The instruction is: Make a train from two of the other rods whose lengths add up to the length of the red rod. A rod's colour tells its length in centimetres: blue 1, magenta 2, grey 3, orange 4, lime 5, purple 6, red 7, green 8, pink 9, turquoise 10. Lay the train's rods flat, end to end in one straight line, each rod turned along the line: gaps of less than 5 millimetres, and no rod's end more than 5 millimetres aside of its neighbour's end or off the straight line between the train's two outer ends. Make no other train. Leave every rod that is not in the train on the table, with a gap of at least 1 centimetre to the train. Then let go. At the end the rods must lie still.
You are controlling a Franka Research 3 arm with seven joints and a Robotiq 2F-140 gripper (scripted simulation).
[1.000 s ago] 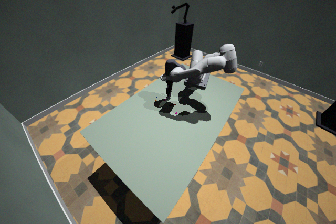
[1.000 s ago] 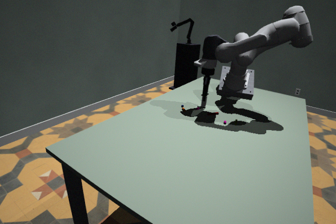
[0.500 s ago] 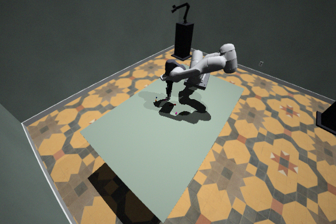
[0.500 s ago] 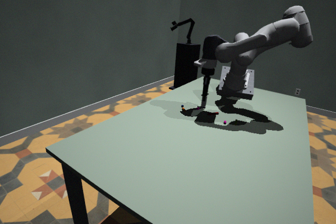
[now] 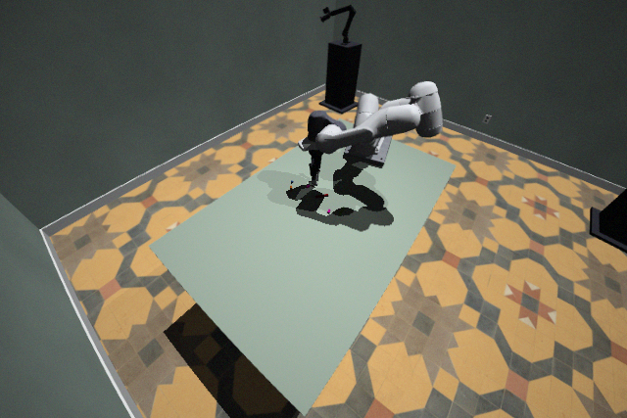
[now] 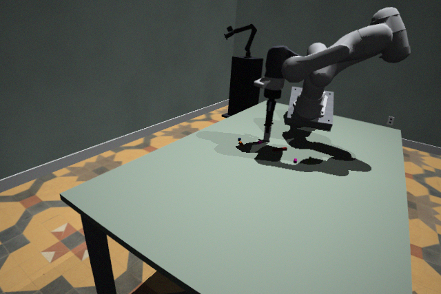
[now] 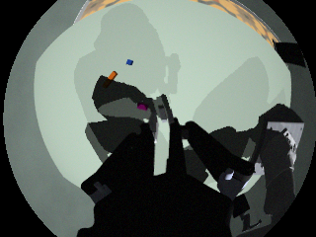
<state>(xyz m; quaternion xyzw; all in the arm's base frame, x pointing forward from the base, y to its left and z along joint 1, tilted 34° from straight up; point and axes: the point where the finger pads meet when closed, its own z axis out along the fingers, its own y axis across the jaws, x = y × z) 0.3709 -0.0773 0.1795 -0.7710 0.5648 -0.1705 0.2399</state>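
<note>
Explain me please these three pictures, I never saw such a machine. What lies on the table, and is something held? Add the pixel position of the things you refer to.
The machine is one jointed robot arm (image 5: 395, 119) (image 6: 355, 45) (image 7: 278, 170), ending in a two-fingered tool (image 5: 313, 183) (image 6: 266, 140) (image 7: 163, 117). The top view looks down from high up; the exterior view looks across the table (image 5: 253, 261) (image 6: 213, 212) (image 7: 54, 99) from lower. The wrist view looks past the dark fingers.

On the table lie small rods: a red rod (image 5: 323, 195) (image 6: 282, 149), a bright magenta rod (image 5: 328, 210) (image 6: 295, 160), an orange rod (image 5: 291, 187) (image 6: 240, 142) (image 7: 113, 76), a blue rod (image 5: 292, 181) (image 6: 239, 139) (image 7: 129, 62), and a dark purplish rod (image 5: 309, 185) (image 6: 260, 142) (image 7: 142, 106) beside the fingertips. The fingers stand close together, low over the table; whether they hold something, I cannot tell.
</note>
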